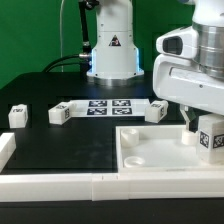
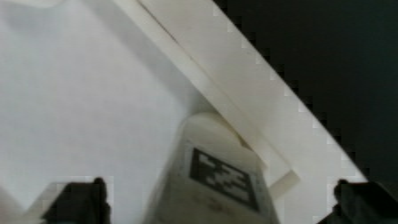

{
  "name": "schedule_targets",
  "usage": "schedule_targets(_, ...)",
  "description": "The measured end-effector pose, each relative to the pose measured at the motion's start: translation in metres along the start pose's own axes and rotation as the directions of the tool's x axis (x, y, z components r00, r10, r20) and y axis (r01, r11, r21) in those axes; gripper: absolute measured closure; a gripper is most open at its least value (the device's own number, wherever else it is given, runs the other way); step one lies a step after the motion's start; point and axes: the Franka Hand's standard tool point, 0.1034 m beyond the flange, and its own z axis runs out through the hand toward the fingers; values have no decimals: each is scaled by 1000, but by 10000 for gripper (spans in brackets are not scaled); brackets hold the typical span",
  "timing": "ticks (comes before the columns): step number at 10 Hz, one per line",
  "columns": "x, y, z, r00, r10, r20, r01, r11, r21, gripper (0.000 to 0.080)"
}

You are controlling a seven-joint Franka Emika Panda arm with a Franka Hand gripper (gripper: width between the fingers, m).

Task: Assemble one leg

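Observation:
A small white leg (image 1: 211, 140) with a black-and-white tag stands upright at the near corner of the large white tray (image 1: 160, 152), on the exterior view's right. My gripper (image 1: 204, 124) hangs over it. In the wrist view the leg (image 2: 228, 165) lies between my two dark fingertips (image 2: 77, 202). There is a gap on each side of it, so the gripper (image 2: 221, 204) is open and straddles the leg without gripping it. Whether the leg sits in a corner socket is hidden.
Three more legs lie on the black table: one at the exterior view's left (image 1: 18, 115), one beside the marker board (image 1: 60, 113), and one behind the tray (image 1: 157, 110). The marker board (image 1: 106, 105) lies mid-table. White border rails (image 1: 60, 185) run along the front. The robot base (image 1: 112, 50) stands at the back.

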Motion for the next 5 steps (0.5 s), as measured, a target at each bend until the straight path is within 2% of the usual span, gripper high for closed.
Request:
schedule_targets(3,1,-2,-2,923,-385,-9,385,923,-13,150)
schedule_targets(5,7,-1,-5,780,-625,-21,624,780,-37,150)
